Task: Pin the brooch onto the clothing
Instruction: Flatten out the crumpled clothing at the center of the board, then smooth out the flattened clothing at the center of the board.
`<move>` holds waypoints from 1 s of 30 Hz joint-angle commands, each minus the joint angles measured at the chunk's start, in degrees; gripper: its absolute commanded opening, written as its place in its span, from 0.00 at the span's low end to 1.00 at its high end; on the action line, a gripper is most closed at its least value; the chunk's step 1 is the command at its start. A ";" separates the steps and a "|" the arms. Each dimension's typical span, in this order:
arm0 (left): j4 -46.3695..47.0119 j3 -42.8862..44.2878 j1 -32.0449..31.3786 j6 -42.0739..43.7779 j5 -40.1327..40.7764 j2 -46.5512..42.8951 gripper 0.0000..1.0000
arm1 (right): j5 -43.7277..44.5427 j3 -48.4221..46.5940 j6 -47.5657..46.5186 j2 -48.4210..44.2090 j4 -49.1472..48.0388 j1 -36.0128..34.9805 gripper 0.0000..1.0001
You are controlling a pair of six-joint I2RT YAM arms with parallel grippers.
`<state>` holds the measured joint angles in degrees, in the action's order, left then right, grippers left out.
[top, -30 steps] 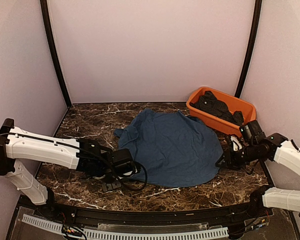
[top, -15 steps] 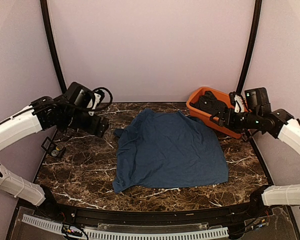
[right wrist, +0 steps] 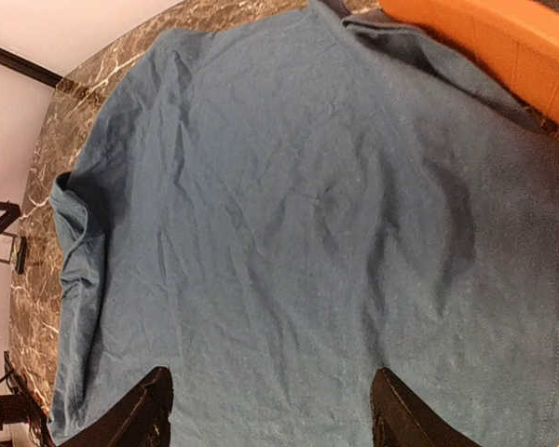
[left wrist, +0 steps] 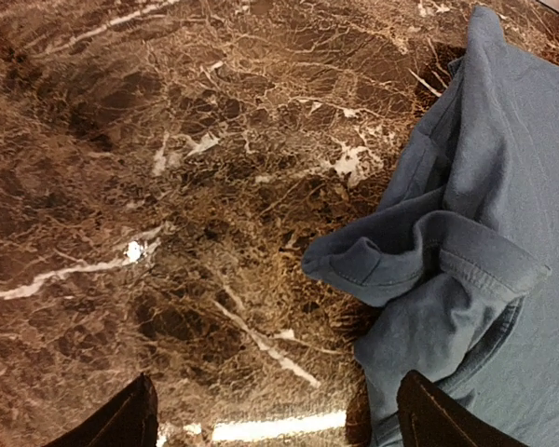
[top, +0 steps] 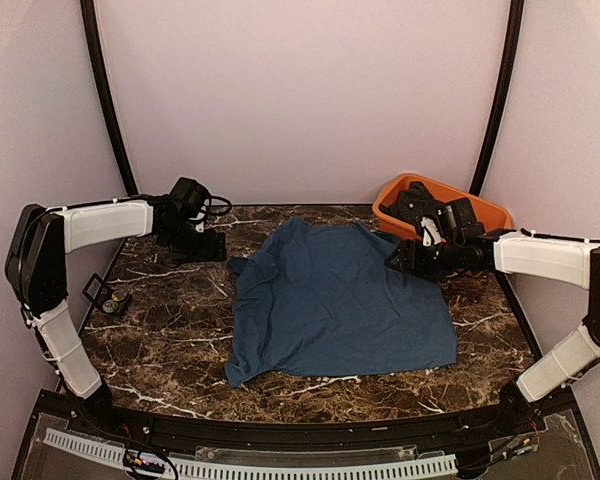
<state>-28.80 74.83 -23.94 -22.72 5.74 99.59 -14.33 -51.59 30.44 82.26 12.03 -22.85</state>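
The left end effector (left wrist: 278, 424) is spread wide and empty over the surface (left wrist: 168, 186), beside the shirt (left wrist: 503, 168). The right end effector (right wrist: 270, 410) is the same, over the shirt. Dark stuff in the tub (top: 480, 212) is hard to make out.

1. Left arm (top: 105, 222): upper link stands up from the base, white forearm runs level toward the right, wrist bent down.
2. Left end effector (top: 206, 244): fingers spread wide, nothing between them; only the two tips show in the wrist view.
3. Right arm (top: 540, 255): forearm stretched leftward, near level.
4. Right end effector (top: 402, 262): fingers parted, gripping nothing.
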 commanded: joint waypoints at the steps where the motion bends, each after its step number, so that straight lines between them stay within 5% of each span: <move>1: 1.00 3.95 1.57 -5.83 -10.03 2.80 0.89 | -3.16 1.41 -2.36 3.13 -4.38 -1.15 0.71; 8: 4.03 5.43 2.80 -11.22 -16.28 8.06 0.99 | -3.37 2.02 -3.36 6.10 -6.11 -3.60 0.71; 20: 5.83 6.55 3.29 -17.15 -19.76 14.19 0.96 | -3.93 4.13 -3.99 8.17 -6.66 -6.13 0.71; 25: 5.64 8.33 3.29 -17.75 -18.22 15.93 0.79 | -4.12 4.83 -3.81 8.68 -6.86 -7.03 0.71; 30: 5.70 9.97 3.38 -17.93 -17.84 18.24 0.47 | -4.46 5.05 -3.76 9.60 -6.68 -7.92 0.69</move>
<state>-22.46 82.94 -20.99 -40.21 -12.82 116.49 -18.22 -47.20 27.05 90.72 6.39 -29.67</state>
